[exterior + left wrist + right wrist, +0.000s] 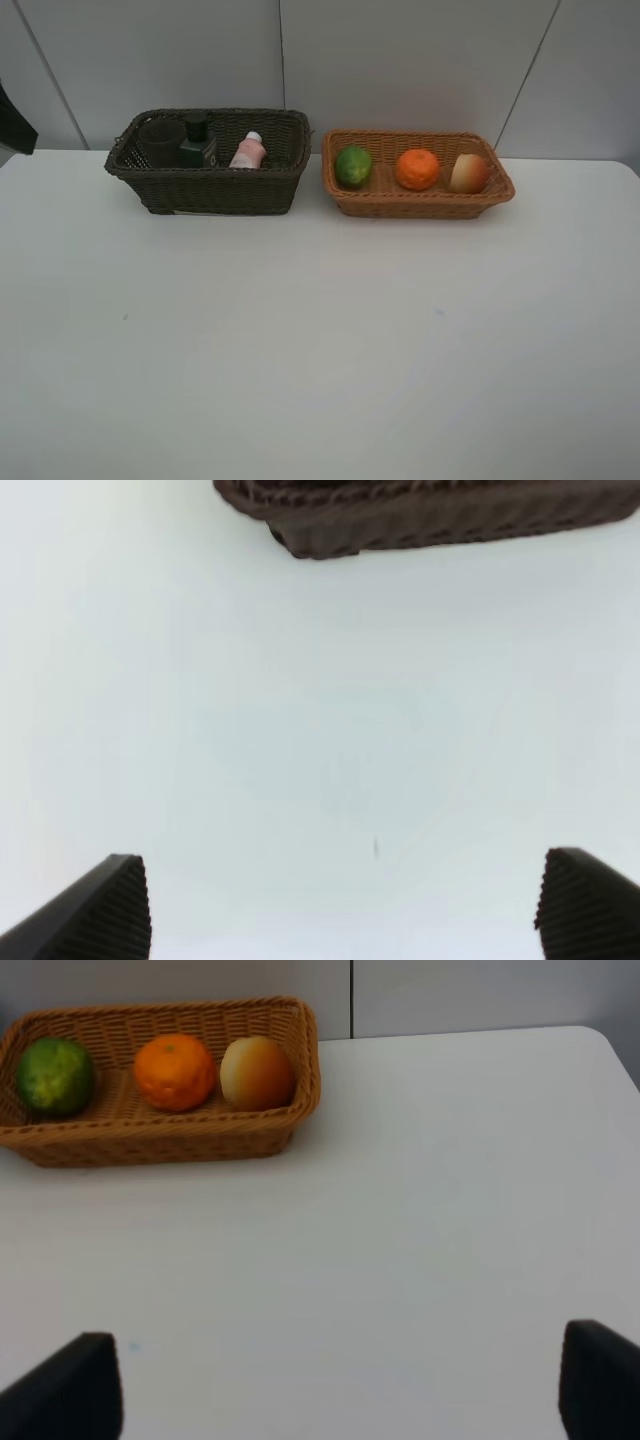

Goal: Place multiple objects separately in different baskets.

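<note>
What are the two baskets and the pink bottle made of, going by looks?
Dark basket: woven wicker or plastic rattan, dark brown, matte; weave strands show.
Light basket: same weave, orange-brown, slight sheen.
Pink bottle: likely smooth plastic with a white cap; too small to be sure.

Partly hidden and cropped items

The dark cup (161, 141), pump bottle (198, 144) and pink bottle (248, 151) are screened below by the dark basket (210, 185) wall. In the left wrist view that basket (420, 515) is cut off by the frame edge. Only fingertips (100, 910) (70, 1390) are shown in the wrist views.
</note>
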Motion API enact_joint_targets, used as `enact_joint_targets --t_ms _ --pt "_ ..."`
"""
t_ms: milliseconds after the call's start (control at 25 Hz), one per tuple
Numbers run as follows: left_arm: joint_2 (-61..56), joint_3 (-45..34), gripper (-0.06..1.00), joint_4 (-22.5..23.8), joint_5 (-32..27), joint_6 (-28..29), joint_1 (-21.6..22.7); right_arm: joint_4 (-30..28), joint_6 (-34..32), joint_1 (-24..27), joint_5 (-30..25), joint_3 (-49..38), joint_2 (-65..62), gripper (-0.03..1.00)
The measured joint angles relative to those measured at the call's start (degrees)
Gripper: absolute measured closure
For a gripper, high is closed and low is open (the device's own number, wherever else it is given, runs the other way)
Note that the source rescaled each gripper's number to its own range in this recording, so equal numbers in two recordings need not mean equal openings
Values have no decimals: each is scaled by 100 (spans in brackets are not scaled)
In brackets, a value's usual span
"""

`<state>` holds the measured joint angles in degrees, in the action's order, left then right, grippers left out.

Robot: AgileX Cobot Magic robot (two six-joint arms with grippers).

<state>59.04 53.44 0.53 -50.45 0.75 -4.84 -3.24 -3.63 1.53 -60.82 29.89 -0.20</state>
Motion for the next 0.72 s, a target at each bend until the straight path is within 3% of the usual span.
enact_joint_targets --t_ms 320,720 --pt "-2608 -730 -5 -84 -1214 -13 2 0 0 0 0 0 0 13" --pt "-5038 -1544 -5 -111 -1387 -18 -3 0 0 0 0 0 0 13"
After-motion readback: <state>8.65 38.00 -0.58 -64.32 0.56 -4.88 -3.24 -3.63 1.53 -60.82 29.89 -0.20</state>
